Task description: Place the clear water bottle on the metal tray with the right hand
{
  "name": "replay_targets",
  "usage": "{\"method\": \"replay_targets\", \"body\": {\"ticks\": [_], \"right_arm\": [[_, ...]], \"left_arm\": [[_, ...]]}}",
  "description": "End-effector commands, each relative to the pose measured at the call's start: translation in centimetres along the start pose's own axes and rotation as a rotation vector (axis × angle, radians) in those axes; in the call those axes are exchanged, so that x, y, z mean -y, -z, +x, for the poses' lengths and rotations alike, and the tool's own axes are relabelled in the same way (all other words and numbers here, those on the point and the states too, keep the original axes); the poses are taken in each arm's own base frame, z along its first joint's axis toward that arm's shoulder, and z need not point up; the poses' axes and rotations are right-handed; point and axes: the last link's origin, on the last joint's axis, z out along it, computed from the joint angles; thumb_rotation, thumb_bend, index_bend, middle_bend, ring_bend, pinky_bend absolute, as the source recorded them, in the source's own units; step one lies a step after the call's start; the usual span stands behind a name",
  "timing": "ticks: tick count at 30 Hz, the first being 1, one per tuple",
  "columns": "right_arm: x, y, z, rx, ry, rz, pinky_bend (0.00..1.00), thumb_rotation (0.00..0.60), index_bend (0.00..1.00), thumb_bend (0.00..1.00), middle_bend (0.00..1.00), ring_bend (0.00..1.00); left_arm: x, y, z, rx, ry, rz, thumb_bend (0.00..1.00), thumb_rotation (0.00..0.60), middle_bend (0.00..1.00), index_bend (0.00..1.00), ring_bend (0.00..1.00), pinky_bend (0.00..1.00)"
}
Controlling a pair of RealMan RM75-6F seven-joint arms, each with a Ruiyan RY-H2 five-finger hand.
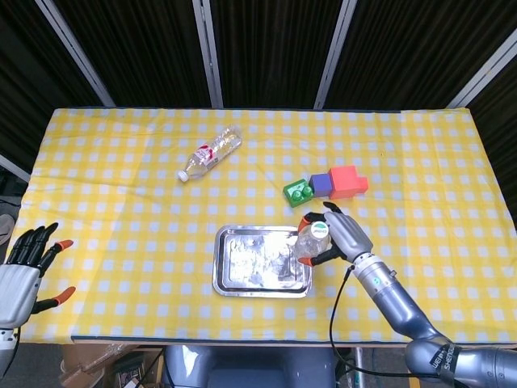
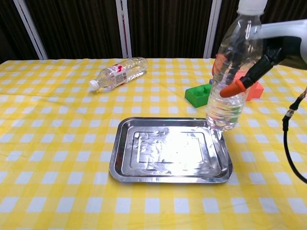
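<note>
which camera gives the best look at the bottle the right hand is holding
The chest view: the held bottle shows side-on and large, upright above the tray edge. The head view shows it small from above, mostly cap, partly wrapped by the right hand.

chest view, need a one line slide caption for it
Right robot hand holds an upright clear water bottle over the metal tray's right edge on a yellow checked table.
</note>
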Motion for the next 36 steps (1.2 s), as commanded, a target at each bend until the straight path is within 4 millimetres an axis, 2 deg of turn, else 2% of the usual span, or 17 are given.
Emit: {"method": "replay_targets", "body": {"ticks": [1, 7, 12, 16, 22, 26, 28, 32, 36], "right_arm": [[2.6, -0.2, 2.0, -0.032, 0.028, 0.046, 0.00, 0.600, 0.76, 0.17, 0.62, 0.41], [7.4, 0.8, 5.7, -0.103, 0.089, 0.117, 0.00, 0.600, 0.76, 0.17, 0.62, 0.42], [8.3, 1.8, 6.5, -0.113, 0.114, 0.097, 0.00, 0.600, 0.76, 0.17, 0.62, 0.42], [6.7, 2.1, 5.8, -0.076, 0.102, 0.043, 0.00, 0.600, 0.76, 0.17, 0.62, 0.42], [0.8, 1.7, 2.6, 0.016, 0.041, -0.067, 0.00, 0.600, 0.76, 0.17, 0.62, 0.42], [-2.6, 1.1, 0.4, 0.065, -0.001, -0.106, 0.00, 0.600, 0.76, 0.17, 0.63, 0.43], [-3.4, 0.9, -0.3, 0.074, -0.005, -0.103, 0.00, 0.600, 0.76, 0.17, 0.63, 0.43], [-2.8, 0.4, 0.1, 0.060, 0.007, -0.060, 0.00, 0.600, 0.76, 0.18, 0.63, 0.43], [0.2, 0.5, 2.2, 0.010, 0.043, 0.011, 0.00, 0.600, 0.76, 0.18, 0.63, 0.43]], "left_arm": [[0.0, -0.1, -0.1, 0.001, -0.002, 0.002, 0.19, 0.600, 0.00, 0.22, 0.00, 0.00], [0.2, -0.1, 0.1, -0.004, 0.000, 0.011, 0.19, 0.600, 0.00, 0.22, 0.00, 0.00], [0.2, 0.1, 0.3, -0.010, 0.005, 0.011, 0.19, 0.600, 0.00, 0.22, 0.00, 0.00], [0.2, 0.3, 0.5, -0.016, 0.010, 0.010, 0.19, 0.600, 0.00, 0.22, 0.00, 0.00], [0.2, 0.2, 0.4, -0.010, 0.007, 0.008, 0.19, 0.600, 0.00, 0.22, 0.00, 0.00], [0.1, 0.2, 0.2, -0.006, 0.002, 0.008, 0.19, 0.600, 0.00, 0.22, 0.00, 0.00], [0.1, 0.2, 0.2, -0.008, 0.000, 0.010, 0.19, 0.600, 0.00, 0.22, 0.00, 0.00], [0.1, 0.2, 0.2, -0.011, -0.003, 0.013, 0.19, 0.600, 0.00, 0.22, 0.00, 0.00], [0.1, 0.1, 0.1, -0.004, -0.005, 0.015, 0.19, 0.600, 0.00, 0.22, 0.00, 0.00]]}}
